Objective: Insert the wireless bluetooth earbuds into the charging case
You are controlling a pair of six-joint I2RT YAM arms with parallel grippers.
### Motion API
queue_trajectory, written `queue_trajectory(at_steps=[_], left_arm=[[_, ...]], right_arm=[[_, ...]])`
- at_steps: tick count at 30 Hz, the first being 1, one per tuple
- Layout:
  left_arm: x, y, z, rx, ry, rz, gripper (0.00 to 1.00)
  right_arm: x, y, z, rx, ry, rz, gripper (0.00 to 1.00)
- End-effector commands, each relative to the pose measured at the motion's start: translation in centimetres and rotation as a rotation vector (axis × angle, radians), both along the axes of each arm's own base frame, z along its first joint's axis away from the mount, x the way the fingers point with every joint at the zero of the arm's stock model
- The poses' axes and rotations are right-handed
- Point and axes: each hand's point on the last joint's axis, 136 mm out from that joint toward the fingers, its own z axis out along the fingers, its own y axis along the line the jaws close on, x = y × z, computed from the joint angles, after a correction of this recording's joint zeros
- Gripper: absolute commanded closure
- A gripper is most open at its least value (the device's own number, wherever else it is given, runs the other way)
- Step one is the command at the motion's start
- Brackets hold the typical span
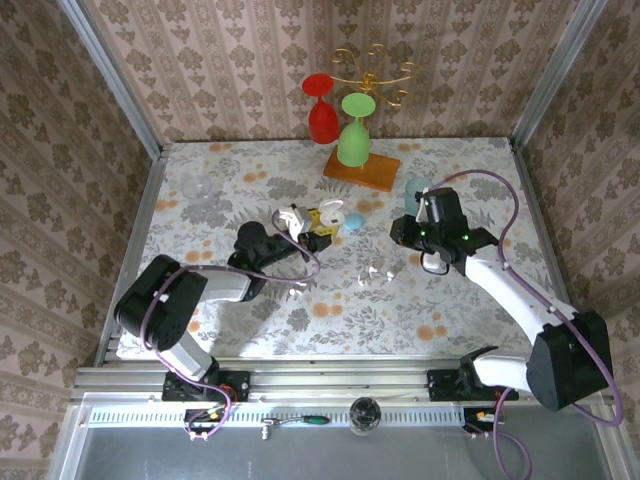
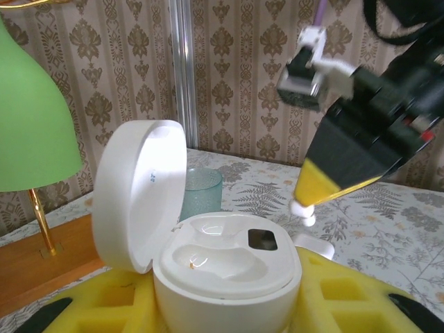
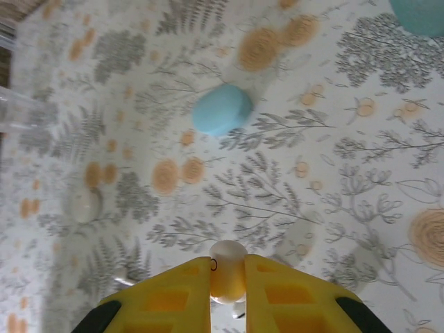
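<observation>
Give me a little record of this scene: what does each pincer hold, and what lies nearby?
left pincer: shut on white charging case, lid open
right pincer: shut on white earbud, not yet in the case
case wells: look empty
blue case: closed, lying on table, untouched
behind: green glass and red glass on wooden base

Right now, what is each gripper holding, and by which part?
The left gripper clamps the open white charging case by the sides of its lower body. The right gripper pinches a small white earbud between its fingertips, rounded end sticking out.
</observation>
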Motion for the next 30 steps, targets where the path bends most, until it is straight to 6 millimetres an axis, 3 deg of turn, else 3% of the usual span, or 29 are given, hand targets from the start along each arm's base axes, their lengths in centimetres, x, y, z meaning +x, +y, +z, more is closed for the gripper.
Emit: queue_trajectory(at_steps=[1,8,15,21,30], left_arm=[[0.9,-1.0,1.7,-0.026,-0.095,0.015,0.7],[0.6,-3.3,1.3,-0.022,-0.1,-0.062,0.69],[0.2,-4.7,0.8,-0.016,-0.1,-0.116,0.69],[-0.6,-5.4,0.5,-0.006,-0.116,-0.163,0.69],[-1.1,-5.8,0.9,-0.01,-0.128,-0.181,0.69]], right_arm=[[-0.7,0.9,1.7,0.101,-0.018,0.016,0.82],[-1.1,2.0,5.6,0.203,-0.098,0.045,0.82],[-1.2,4.0,8.2,0.291,-0.143,0.109,0.82],[-0.8,6.0,9.8,0.301,-0.175,0.168,0.81],[0.2,8.8,10.0,0.289,-0.175,0.241,0.81]])
